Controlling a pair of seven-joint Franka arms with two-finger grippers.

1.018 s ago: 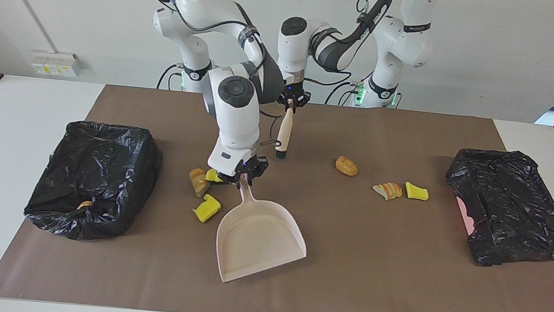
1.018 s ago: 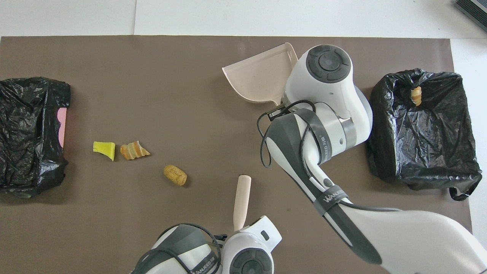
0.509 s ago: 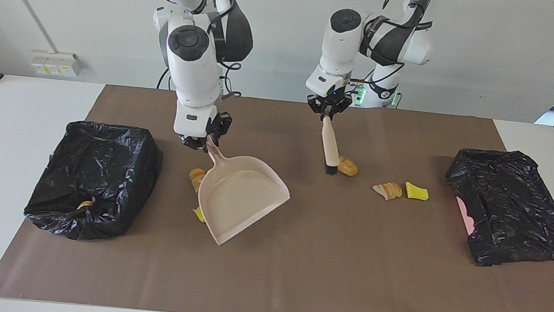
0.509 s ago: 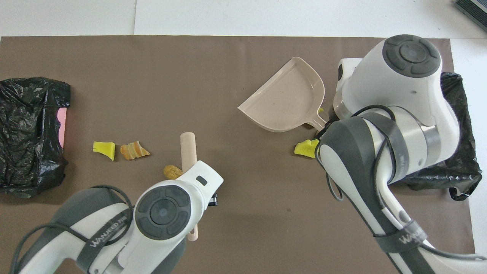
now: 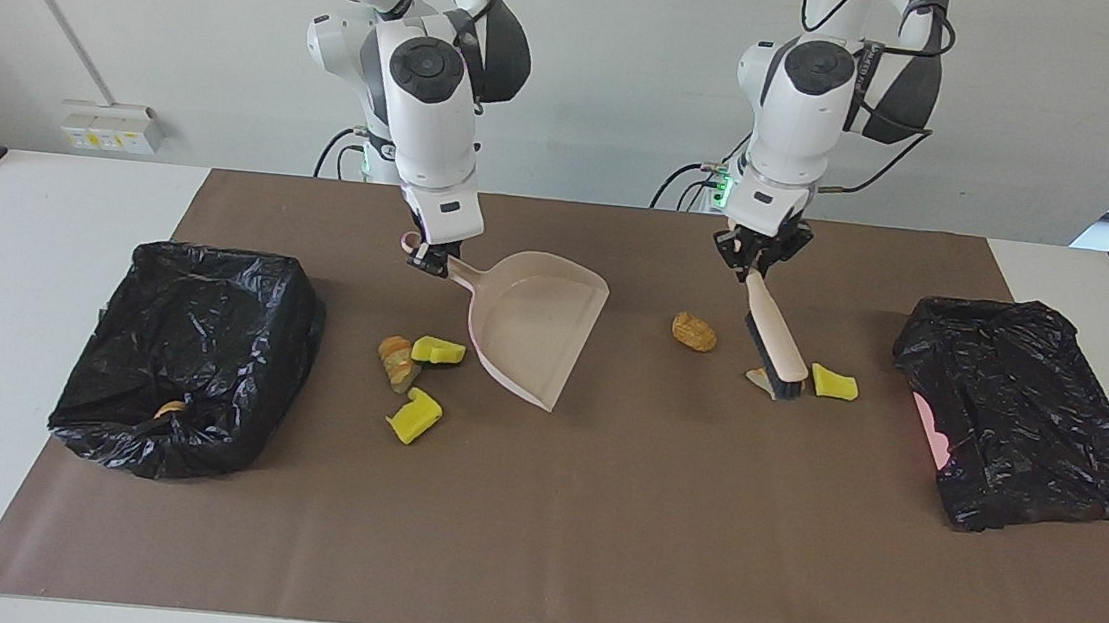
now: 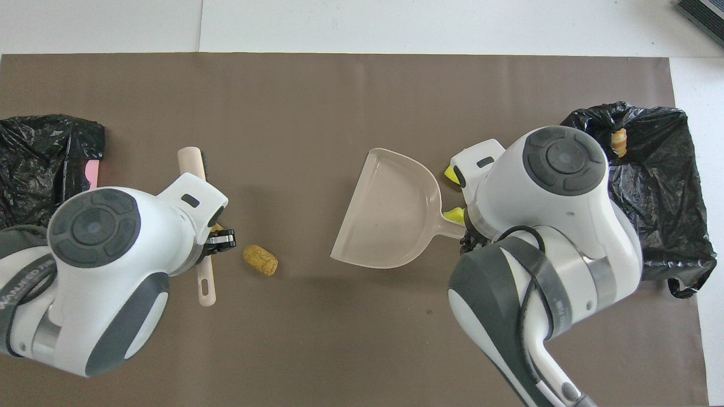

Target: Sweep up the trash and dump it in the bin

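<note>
Our right gripper [image 5: 434, 263] has its jaws clamped on the dustpan [image 5: 535, 322] handle; the pan is empty, tilted, over the middle of the surface [image 5: 597, 516]. Our left gripper [image 5: 758, 259] has its jaws clamped on the brush [image 5: 775, 343], bristles down between a bread slice [image 5: 758, 376] and a yellow sponge wedge [image 5: 835, 382], toward the left arm's end.

A brown roll [image 5: 694, 332] sits between pan and brush. Three more pieces cluster toward the right arm's end, beside the pan: a bread piece [image 5: 396, 362], a sponge wedge [image 5: 438, 350], and another wedge [image 5: 415, 417].

One bread piece [image 5: 171, 408] looks to be in the black bin [image 5: 189, 360] at the right arm's end. The other bin [image 5: 1027, 413] stands at the left arm's end.

We judge the job barely started: six pieces on the surface, nothing in the pan.
</note>
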